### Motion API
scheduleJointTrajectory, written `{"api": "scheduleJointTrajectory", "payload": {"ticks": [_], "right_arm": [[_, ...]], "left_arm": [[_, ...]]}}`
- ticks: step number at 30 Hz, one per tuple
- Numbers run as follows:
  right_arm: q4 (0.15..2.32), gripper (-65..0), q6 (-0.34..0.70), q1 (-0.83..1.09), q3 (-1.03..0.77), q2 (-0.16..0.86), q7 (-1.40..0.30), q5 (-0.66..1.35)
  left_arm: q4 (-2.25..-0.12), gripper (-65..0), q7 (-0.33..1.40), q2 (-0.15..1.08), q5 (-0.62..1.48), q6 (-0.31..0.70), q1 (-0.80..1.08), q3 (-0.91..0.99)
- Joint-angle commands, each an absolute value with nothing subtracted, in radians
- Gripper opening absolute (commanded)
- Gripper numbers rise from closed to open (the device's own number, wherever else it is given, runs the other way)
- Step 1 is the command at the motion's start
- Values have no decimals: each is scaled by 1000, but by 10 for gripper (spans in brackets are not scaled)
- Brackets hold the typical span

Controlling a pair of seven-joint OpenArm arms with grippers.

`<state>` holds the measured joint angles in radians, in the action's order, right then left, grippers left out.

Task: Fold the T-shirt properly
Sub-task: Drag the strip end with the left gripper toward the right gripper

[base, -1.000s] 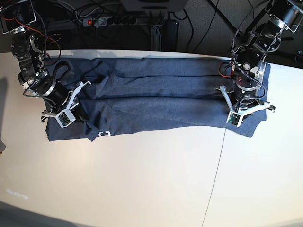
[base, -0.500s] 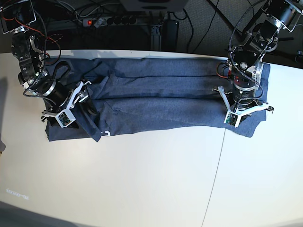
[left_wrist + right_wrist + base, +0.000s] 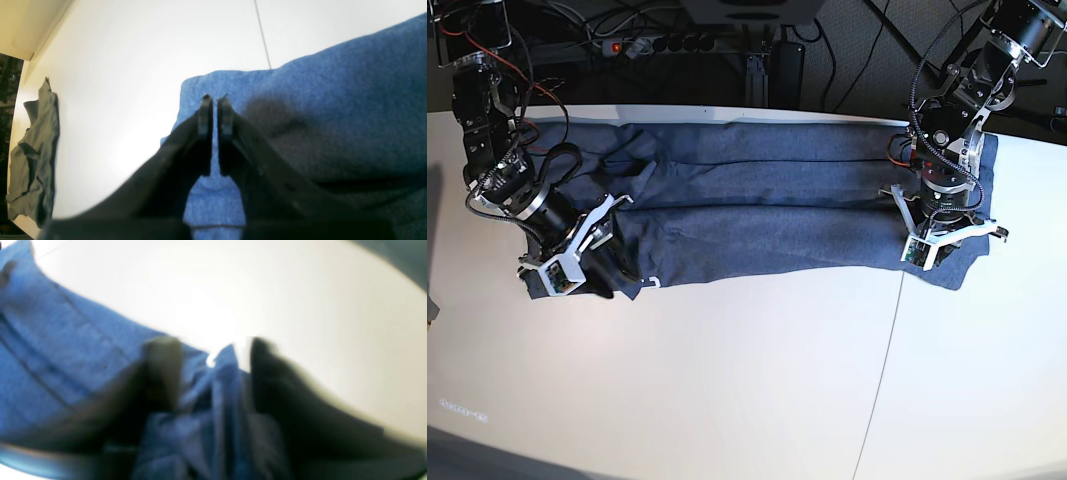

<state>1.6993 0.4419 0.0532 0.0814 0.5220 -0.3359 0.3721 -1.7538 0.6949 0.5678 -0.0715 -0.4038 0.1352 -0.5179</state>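
The white table (image 3: 727,380) fills the base view, a thin seam running down it at about 5 o'clock. Across its far half, from 9 o'clock to 3 o'clock, lies the T-shirt (image 3: 767,200), folded lengthwise into a long blue-grey band with creases running along it. A scrap of white print peeks out at its near edge, towards 8 o'clock.

Over at 3 o'clock the left gripper (image 3: 939,240) hovers over the shirt's end. Its wrist camera gives the close look: the two dark fingers (image 3: 205,123) stand almost together, only a thin slit between them, cloth showing through the slit below the tips. Whether any fabric is pinched there cannot be told. The shirt's corner (image 3: 193,83) lies flat on the table just beyond the tips.

At 9 o'clock the right gripper (image 3: 597,255) is raised above the other end of the shirt. Its wrist view is badly blurred, but the fingers (image 3: 163,366) stand apart either side of a bunched ridge of blue cloth (image 3: 217,386) rising between them, without clearly touching it.

No containers anywhere on the table.

The left wrist view alone picks up a crumpled grey-green cloth (image 3: 33,156) lying at the table's edge at 9 o'clock, well apart from the shirt. Only the base view shows the power strip (image 3: 667,44) and cables behind the table at 12 o'clock.
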Motion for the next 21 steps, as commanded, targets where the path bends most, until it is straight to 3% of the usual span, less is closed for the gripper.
{"api": "scheduleJointTrajectory", "payload": {"ticks": [1, 13, 21], "right_arm": [[1708, -650, 509, 43, 75, 529, -327, 382], [1500, -650, 503, 39, 52, 523, -289, 212], [1470, -650, 502, 39, -7, 523, -247, 254]], "left_arm": [[-1767, -619, 676, 579, -89, -427, 122, -510], [-1766, -619, 646, 576, -18, -434, 135, -510], [-1766, -619, 636, 526, 20, -433, 183, -508]]}}
